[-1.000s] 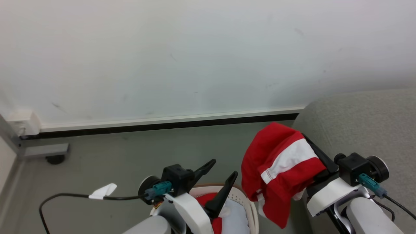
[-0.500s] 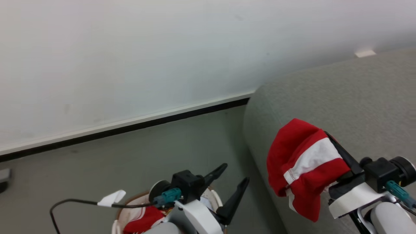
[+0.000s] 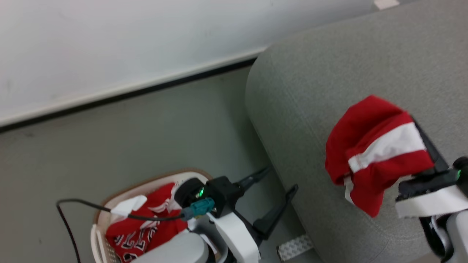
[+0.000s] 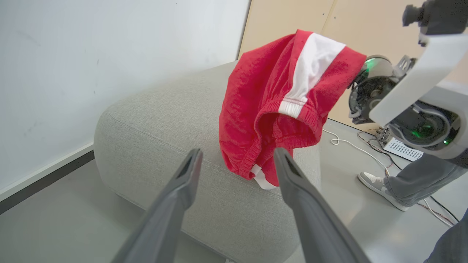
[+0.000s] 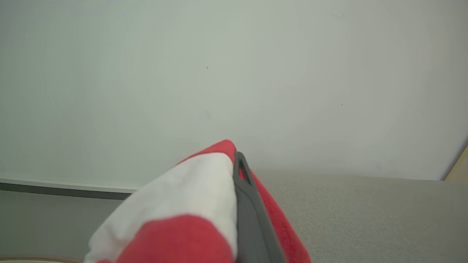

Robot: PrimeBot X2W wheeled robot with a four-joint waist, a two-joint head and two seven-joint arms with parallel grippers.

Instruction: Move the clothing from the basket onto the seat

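Swung across from over the floor, the red garment (image 3: 369,153) now hangs above the grey seat (image 3: 310,84). Beside the seat, the basket (image 3: 146,184) sits on the floor with more red clothing (image 3: 142,226) inside. The right gripper (image 5: 237,160) pinches the garment tight; the left gripper (image 3: 281,179) gapes wide and empty between basket and seat.

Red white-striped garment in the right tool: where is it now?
Head view, right side: the matte red garment with a white stripe hangs from the shut right tool over the large grey woven-fabric seat, right of the off-white perforated basket.
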